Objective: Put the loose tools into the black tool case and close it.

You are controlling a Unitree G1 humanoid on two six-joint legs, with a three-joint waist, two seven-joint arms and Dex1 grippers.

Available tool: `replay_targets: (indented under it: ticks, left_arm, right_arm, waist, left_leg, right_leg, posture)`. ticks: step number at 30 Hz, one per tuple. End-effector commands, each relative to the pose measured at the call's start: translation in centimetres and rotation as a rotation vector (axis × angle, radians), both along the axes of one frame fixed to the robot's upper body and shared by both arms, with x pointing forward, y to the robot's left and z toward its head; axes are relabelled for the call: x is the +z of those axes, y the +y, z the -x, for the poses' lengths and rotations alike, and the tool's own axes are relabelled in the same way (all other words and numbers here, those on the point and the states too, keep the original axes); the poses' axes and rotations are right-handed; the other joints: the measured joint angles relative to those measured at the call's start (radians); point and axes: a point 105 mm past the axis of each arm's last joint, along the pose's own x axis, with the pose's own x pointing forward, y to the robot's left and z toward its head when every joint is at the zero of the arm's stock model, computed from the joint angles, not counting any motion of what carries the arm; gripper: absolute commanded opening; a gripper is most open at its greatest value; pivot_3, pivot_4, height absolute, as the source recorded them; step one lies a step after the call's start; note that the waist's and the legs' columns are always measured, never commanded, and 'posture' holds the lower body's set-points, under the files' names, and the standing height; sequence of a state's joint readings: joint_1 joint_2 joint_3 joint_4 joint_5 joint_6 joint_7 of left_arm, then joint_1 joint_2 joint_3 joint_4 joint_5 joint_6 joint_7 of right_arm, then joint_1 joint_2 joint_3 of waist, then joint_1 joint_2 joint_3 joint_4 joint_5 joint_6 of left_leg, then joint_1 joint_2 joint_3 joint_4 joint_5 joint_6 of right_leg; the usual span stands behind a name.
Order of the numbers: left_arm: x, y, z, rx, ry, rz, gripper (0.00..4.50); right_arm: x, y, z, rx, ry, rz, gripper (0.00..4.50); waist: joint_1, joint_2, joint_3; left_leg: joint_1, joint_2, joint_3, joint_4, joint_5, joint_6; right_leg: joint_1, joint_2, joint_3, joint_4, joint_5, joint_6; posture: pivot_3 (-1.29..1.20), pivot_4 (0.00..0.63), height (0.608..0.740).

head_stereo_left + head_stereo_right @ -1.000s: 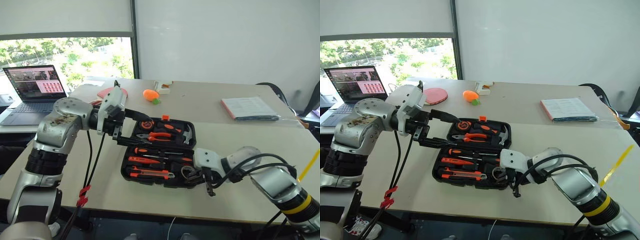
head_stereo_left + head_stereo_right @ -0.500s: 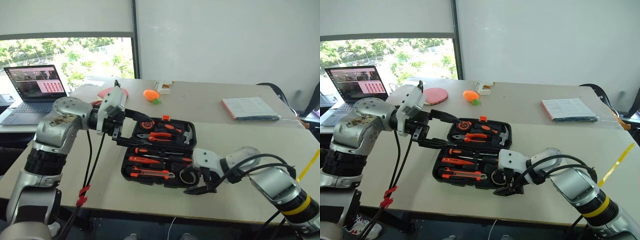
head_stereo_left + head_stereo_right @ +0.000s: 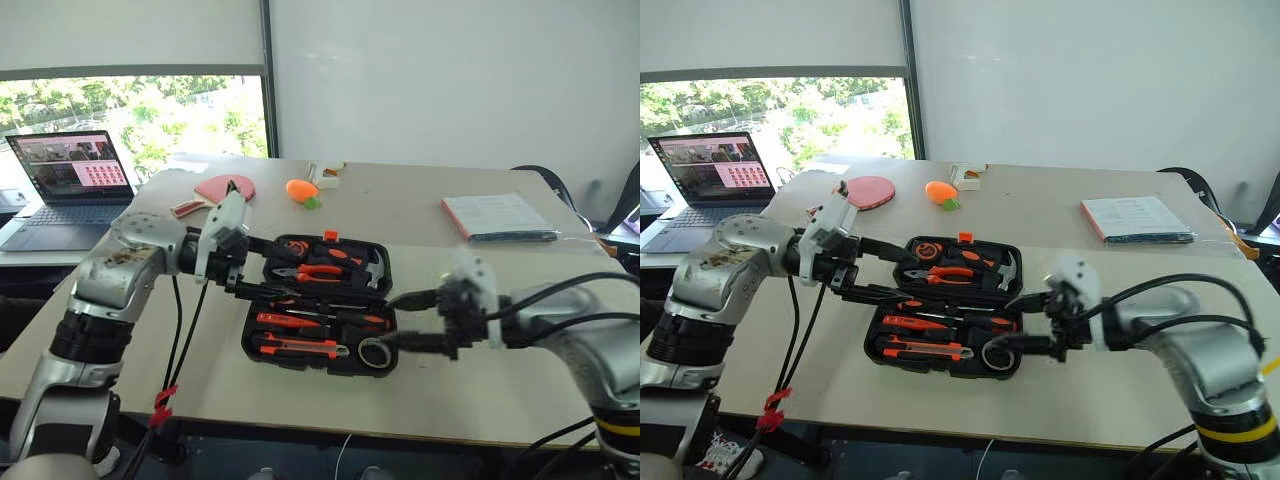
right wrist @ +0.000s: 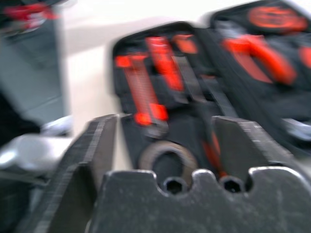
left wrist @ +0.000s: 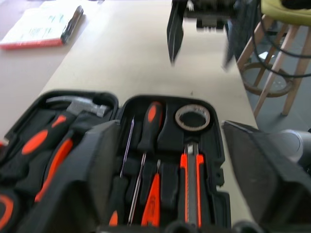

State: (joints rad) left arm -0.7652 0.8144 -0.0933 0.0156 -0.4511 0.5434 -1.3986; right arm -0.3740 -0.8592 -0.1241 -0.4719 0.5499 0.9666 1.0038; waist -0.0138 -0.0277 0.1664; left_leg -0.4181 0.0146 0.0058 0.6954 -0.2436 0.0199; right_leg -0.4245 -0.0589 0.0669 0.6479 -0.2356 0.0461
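Black tool case (image 3: 320, 305) lies open and flat on the beige table (image 3: 480, 390), between the two grippers. Lid half, far side, holds orange-handled pliers (image 3: 318, 271) and a hammer (image 3: 377, 267). Near half holds the loose tools in their slots: the black-and-orange screwdrivers (image 3: 320, 303), the thin orange screwdriver (image 5: 150, 204), the utility knife (image 3: 300, 348) along the near edge, the tape roll (image 3: 375, 352) in the near right corner.

Left gripper (image 3: 268, 268) hovers over the left end of the case, fingers spread apart and empty. One finger reaches over the lid half, the other over the seam between the halves. From its wrist camera the near tray sits straight ahead between its fingers (image 5: 92, 174), tape roll at the far end of it.

Right gripper (image 3: 405, 320) hangs off the right end of the case, clear of the table, pointing back towards the case. Its fingers stand apart with nothing between them; the lower finger ends just beside the tape roll corner, whether touching the case I cannot tell. Its wrist camera looks down the tray between its fingers (image 4: 87, 165), tape roll nearest, knife beyond.

Beyond the left gripper: laptop (image 3: 65, 185), red paddle (image 3: 222, 188), orange carrot toy (image 3: 301, 189). Beyond the right gripper: a booklet (image 3: 497, 216).
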Motion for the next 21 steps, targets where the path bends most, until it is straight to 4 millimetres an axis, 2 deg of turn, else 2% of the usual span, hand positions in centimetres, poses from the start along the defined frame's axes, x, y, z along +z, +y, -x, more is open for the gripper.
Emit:
replay_targets:
  ticks: [1,4,6,7,10,14,18,21]
  left_arm:
    - [-0.3,1.8,-0.8,0.102,-0.054,-0.030,1.87]
    - [-2.0,3.6,-1.7,0.202,-0.050,-0.094,0.91]
    - [-2.9,4.8,-2.7,0.284,-0.031,-0.107,0.11]
    - [-3.5,5.5,-3.1,0.322,-0.021,-0.117,0.00]
    - [-5.0,6.8,-3.7,0.396,0.005,-0.162,0.00]
    - [-7.0,7.3,-3.9,0.436,0.019,-0.237,0.00]
    - [-9.1,5.9,-3.5,0.409,0.053,-0.263,0.00]
    - [-9.7,5.4,-3.6,0.411,0.068,-0.262,0.00]
  right_arm:
    - [-0.1,-1.7,-1.3,-0.110,-0.052,0.007,2.03]
    - [-0.9,-2.5,-2.0,-0.158,-0.040,-0.010,1.10]
    - [-1.7,-2.7,-2.2,-0.170,-0.031,-0.002,0.38]
    - [-2.2,-2.7,-2.3,-0.172,-0.031,0.005,0.04]
    - [-3.4,-2.6,-2.6,-0.170,-0.037,0.045,0.04]
    - [-4.8,-2.5,-3.4,-0.158,-0.069,0.122,0.04]
    - [-6.2,-1.4,-4.0,-0.113,-0.065,0.153,0.04]
    - [-6.6,-1.1,-4.5,-0.106,-0.074,0.166,0.04]
  waist:
    - [-0.002,0.000,0.000]
    - [-0.004,0.000,0.000]
    - [-0.002,0.000,0.000]
    - [-0.002,0.000,0.000]
    - [-0.001,0.000,0.000]
    - [-0.001,0.000,0.000]
    - [-0.001,0.000,0.000]
    - [0.000,0.000,0.000]
  left_leg:
    - [0.000,0.000,0.000,0.000,0.000,0.000]
    - [0.000,0.000,0.003,0.000,0.000,0.000]
    - [0.001,0.000,0.004,0.000,0.000,0.000]
    - [0.001,0.000,0.006,0.000,0.000,0.000]
    - [0.001,0.000,0.007,0.000,0.000,0.000]
    - [0.001,0.000,0.008,0.000,0.000,0.000]
    - [0.001,0.000,0.008,0.000,0.000,0.000]
    - [0.001,0.000,0.008,0.000,0.000,0.000]
  right_leg:
    - [0.000,0.000,0.000,0.000,0.000,0.000]
    - [0.000,0.000,0.000,0.000,0.000,0.000]
    - [0.000,0.000,0.001,0.000,0.000,0.000]
    - [0.001,0.000,0.001,0.000,0.000,0.000]
    - [0.001,0.000,0.001,0.000,0.000,0.000]
    - [0.000,0.000,0.001,0.000,0.000,0.000]
    - [0.000,0.000,0.001,0.000,0.000,0.000]
    - [0.000,0.000,0.001,0.000,0.000,0.000]
  posture:
    - [0.00,0.150,0.737]
    - [0.00,0.150,0.737]
    - [0.00,0.150,0.737]
    - [0.00,0.150,0.737]
    - [0.00,0.150,0.737]
    - [0.00,0.150,0.737]
    - [0.00,0.150,0.737]
    - [0.00,0.150,0.737]
